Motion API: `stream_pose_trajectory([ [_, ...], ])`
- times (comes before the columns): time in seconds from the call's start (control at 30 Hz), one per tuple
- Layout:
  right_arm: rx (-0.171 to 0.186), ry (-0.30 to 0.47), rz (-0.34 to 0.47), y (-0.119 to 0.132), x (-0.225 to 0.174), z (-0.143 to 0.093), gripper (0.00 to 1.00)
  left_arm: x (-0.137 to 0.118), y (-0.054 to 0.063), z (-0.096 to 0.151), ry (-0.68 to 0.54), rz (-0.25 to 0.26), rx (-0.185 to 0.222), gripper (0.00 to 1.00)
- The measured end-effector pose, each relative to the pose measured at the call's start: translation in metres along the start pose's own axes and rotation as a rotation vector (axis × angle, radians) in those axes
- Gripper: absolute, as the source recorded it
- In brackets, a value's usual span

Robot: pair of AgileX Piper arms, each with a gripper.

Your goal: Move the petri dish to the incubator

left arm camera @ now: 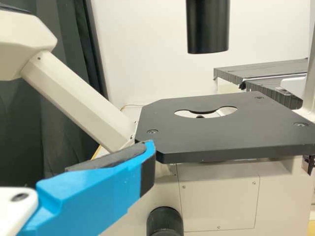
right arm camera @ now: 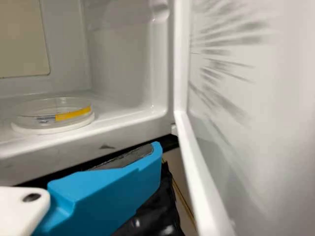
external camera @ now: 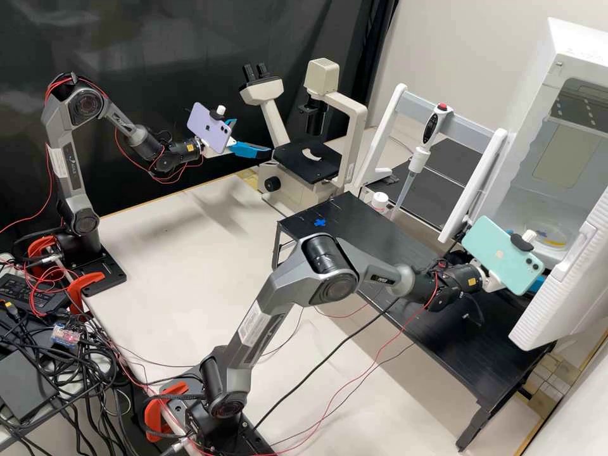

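One petri dish (right arm camera: 73,114) inside one open incubator (right arm camera: 123,59)

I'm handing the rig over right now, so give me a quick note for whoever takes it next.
Left tool: open, empty, by the microscope stage.
Right tool: open, empty, just outside the incubator, near its open door.
Petri dish: inside the incubator, on a round white base.
Done: dish is in.
To do: probably back the right tool clear, then shut the door if wanted.

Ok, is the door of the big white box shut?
No, the incubator door stands wide open, with the petri dish in plain sight inside.
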Motion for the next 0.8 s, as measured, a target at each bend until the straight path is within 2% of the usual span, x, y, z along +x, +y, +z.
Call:
stream_pose_trajectory([
  [0.07,0.013,0.02,0.01,0.002,-0.02,0.002,1.0,0.0,0.0,0.0,0.0,0.0,0.0,1.0],
  [0.4,0.026,0.157,0.033,-0.01,-0.111,-0.011,1.0,0.0,0.0,0.0,0.0,0.0,0.0,1.0],
  [0.5,0.035,0.188,0.05,-0.021,-0.14,-0.02,1.0,0.0,0.0,0.0,0.0,0.0,0.0,1.0],
  [0.7,0.007,0.221,0.007,-0.054,-0.187,-0.033,1.0,0.0,0.0,0.0,0.0,0.0,0.0,1.0],
  [0.8,0.034,0.216,-0.019,-0.066,-0.206,-0.036,1.0,0.0,0.0,0.0,0.0,0.0,0.0,1.0],
])
